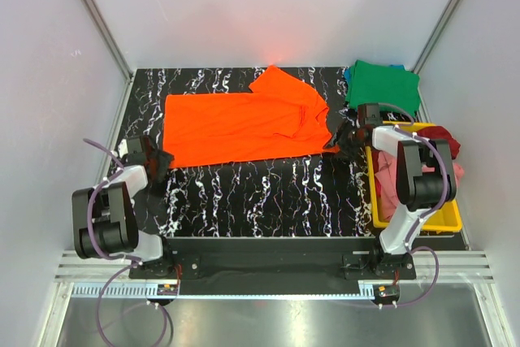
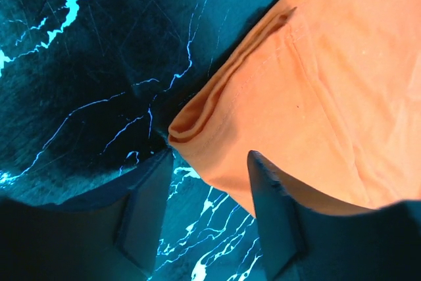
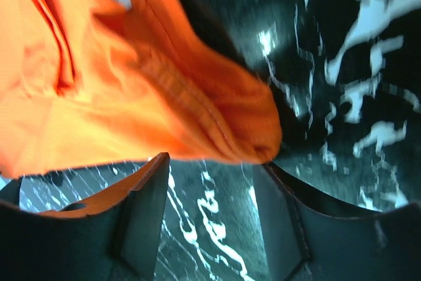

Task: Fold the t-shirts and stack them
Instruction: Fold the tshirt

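The bright orange t-shirt [image 1: 240,123] lies spread on the black marbled table, partly folded, one sleeve pointing to the far side. My left gripper [image 1: 160,160] is open at the shirt's near left corner; in the left wrist view that folded corner [image 2: 197,123] sits just ahead of the open fingers [image 2: 210,182]. My right gripper [image 1: 340,137] is open at the shirt's right end; in the right wrist view a bunched orange edge [image 3: 217,116] lies just ahead of the open fingers [image 3: 210,189]. A folded green t-shirt [image 1: 382,85] lies at the far right over a blue one.
A yellow plastic tray [image 1: 448,222] at the right holds pink [image 1: 398,180] and dark red [image 1: 443,137] shirts. White enclosure walls surround the table. Bare marbled table [image 1: 260,197] lies between the orange shirt and the arm bases.
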Controlling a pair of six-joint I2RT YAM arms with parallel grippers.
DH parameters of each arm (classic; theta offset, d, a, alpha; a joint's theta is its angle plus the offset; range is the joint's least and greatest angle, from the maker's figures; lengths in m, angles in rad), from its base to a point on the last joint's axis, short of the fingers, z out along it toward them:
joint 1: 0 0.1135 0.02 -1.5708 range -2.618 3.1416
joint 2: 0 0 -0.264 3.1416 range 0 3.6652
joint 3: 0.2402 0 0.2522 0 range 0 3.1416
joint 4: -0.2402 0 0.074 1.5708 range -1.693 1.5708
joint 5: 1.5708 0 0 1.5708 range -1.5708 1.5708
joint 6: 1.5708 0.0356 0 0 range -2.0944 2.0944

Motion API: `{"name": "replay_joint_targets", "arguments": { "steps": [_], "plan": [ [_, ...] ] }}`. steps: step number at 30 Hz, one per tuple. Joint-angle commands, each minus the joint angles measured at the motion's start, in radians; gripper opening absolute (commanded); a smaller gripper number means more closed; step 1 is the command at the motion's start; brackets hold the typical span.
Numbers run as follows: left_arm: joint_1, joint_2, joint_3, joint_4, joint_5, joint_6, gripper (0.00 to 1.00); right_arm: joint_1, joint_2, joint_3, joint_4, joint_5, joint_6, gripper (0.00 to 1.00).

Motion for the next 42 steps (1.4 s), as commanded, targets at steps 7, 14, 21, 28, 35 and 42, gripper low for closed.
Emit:
{"name": "replay_joint_targets", "arguments": {
  "steps": [7, 14, 21, 28, 35, 42],
  "plan": [
    [-0.002, 0.057, 0.041, -0.013, -0.033, -0.001, 0.40, 0.006, 0.082, 0.078, -0.004, 0.133, -0.031, 0.51],
    [-0.002, 0.093, 0.090, 0.004, -0.019, -0.001, 0.00, 0.006, 0.107, 0.117, -0.003, 0.158, -0.040, 0.24],
    [-0.002, 0.062, 0.230, -0.106, -0.010, -0.010, 0.00, 0.003, 0.075, 0.223, -0.065, 0.170, -0.038, 0.00],
    [0.009, -0.028, 0.445, -0.289, -0.001, 0.020, 0.00, 0.001, -0.043, 0.380, -0.208, 0.216, -0.038, 0.00],
    [0.049, -0.217, 0.190, -0.308, -0.027, 0.013, 0.00, 0.001, -0.293, 0.018, -0.182, 0.228, 0.018, 0.00],
    [0.105, -0.309, -0.069, -0.275, 0.042, -0.039, 0.06, 0.004, -0.476, -0.293, -0.132, 0.207, 0.161, 0.00]
  ]
}}
